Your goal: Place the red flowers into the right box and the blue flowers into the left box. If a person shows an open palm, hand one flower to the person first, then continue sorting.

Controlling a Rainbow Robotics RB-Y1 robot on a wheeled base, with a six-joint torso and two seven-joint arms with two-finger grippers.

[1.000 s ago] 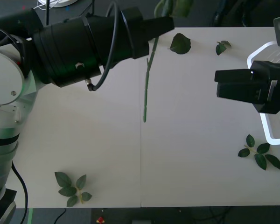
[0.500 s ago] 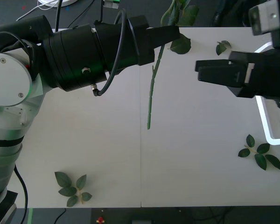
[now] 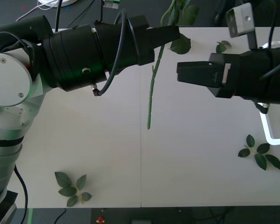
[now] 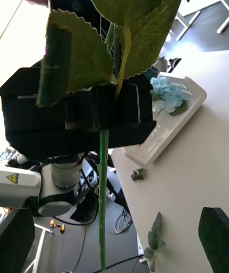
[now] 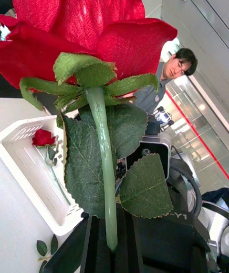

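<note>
Where the held rose is: red rose (image 5: 76, 20) in the left gripper (image 3: 172, 32), over the far middle of the table (image 3: 84, 140).
Left gripper: closed on the rose stem (image 3: 150, 93) just below the 3 broad leaves; the arm reaches in from the left.
Right gripper: (image 3: 178, 73) at mid-table right of the stem, apart from it, 2 black fingers spread wide and holding nothing, facing the rose.
Right box: white latticed tray at the table's right edge (image 3: 270, 135), partly covered by the right arm; 1 red rose (image 5: 43, 137) lies inside.
Left box: white tray (image 4: 157, 144) holding 1 pale blue flower (image 4: 167, 94), seen behind the left gripper.
Loose greenery: 1 leaf sprig (image 3: 70, 186) near the front left, 1 sprig (image 3: 260, 153) near the front right beside the right box, 1 single leaf (image 3: 180, 44) just beside the left gripper, 1 small leaf (image 3: 221, 46) farther right.
Obstruction: the left arm hides the far left of the table.
Surface: plain white top with 1 seam down the middle.
Room: dark floor and cables beyond the far edge.
Long axis: the stem runs far to near with a slight tilt, cut end toward the robot, bloom toward the far edge beyond the fingers.
</note>
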